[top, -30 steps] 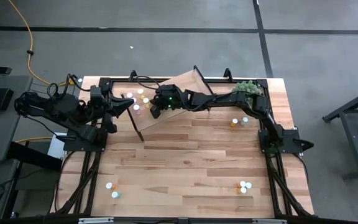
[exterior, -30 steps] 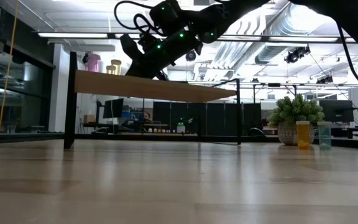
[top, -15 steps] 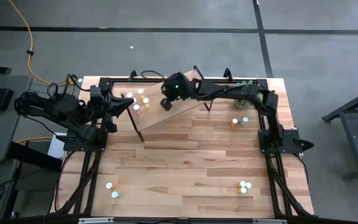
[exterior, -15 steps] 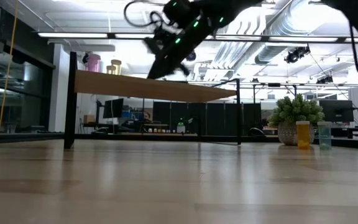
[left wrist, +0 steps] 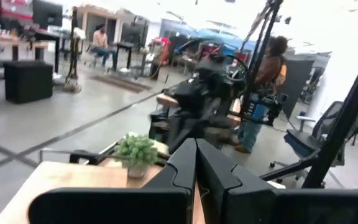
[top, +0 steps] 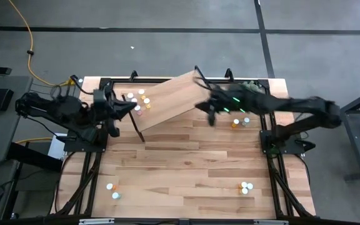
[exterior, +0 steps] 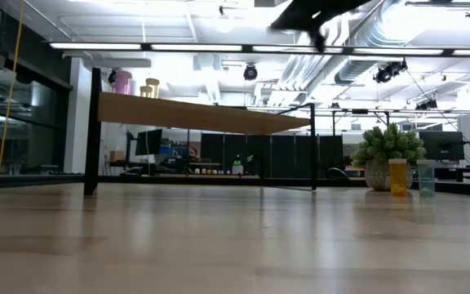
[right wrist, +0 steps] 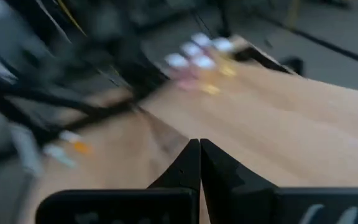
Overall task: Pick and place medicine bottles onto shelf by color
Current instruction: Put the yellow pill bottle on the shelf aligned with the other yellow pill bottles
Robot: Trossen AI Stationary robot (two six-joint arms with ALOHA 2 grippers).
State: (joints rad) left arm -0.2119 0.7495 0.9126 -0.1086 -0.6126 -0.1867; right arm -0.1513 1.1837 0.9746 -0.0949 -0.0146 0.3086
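Since a second ago the right arm has swung off the shelf (top: 170,100) and now stretches toward three o'clock, its right gripper (top: 210,111) just past the shelf's right-hand edge.

From above, the placed medicine bottles (top: 139,100) cluster at the shelf's ten o'clock end. An orange and a teal bottle (top: 240,122) stand on the tabletop (top: 186,162) at about two o'clock, just beyond the right gripper; a white trio (top: 245,187) lies toward five o'clock and another pair (top: 112,190) toward seven. The left gripper (top: 129,107) waits at nine o'clock, beside the shelf.

At table height, several bottles stand on the shelf's left end, and the orange bottle (exterior: 397,176) and teal bottle (exterior: 426,176) stand next to the plant (exterior: 386,151) at three o'clock. Only a dark blur of the arm crosses at twelve.

The left wrist camera shows that arm's fingers (left wrist: 185,168) pressed together, holding nothing, with people in the room beyond.

The right wrist camera shows its fingers (right wrist: 188,165) also together and empty over the shelf, the bottles smeared by motion.

This looks like the return leg after a placement. Next, the right gripper needs to spread its fingers and descend squarely over the orange or teal bottle.
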